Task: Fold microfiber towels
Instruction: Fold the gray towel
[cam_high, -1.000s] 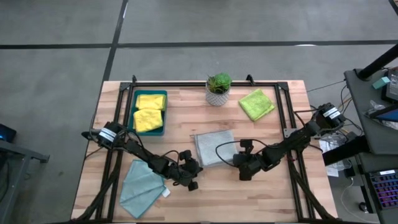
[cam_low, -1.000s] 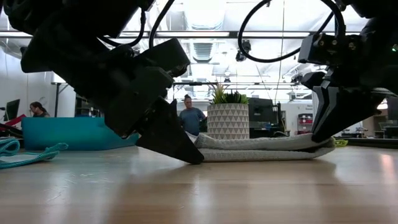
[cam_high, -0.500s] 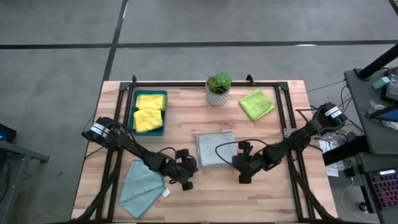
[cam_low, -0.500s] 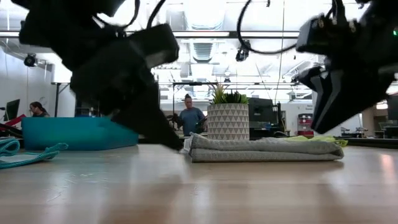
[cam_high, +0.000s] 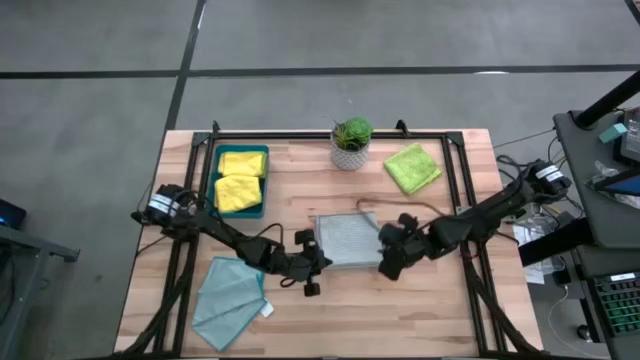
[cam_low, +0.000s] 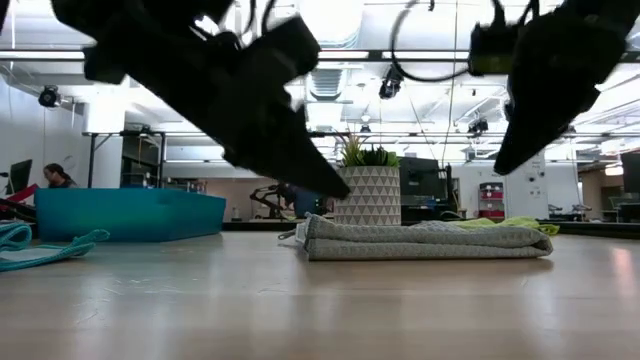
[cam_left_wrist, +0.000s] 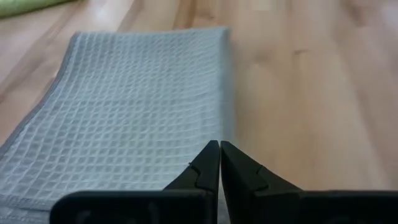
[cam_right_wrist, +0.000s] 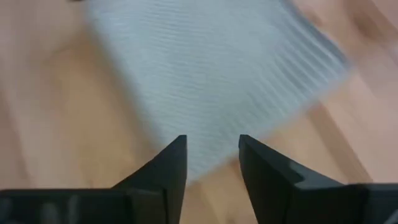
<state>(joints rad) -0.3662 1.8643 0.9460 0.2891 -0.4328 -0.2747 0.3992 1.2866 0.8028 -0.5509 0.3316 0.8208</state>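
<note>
Folded grey towel lies free mid-surface; left tool pressed together, right tool spread, flanking its edges.

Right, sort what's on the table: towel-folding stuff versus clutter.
Job:
grey towel, folded, centre
teal towel, flat, near the left arm
lime towel
two yellow towels, in the tray
left gripper, shut
right gripper, open

Lying about:
tray
potted plant
</note>
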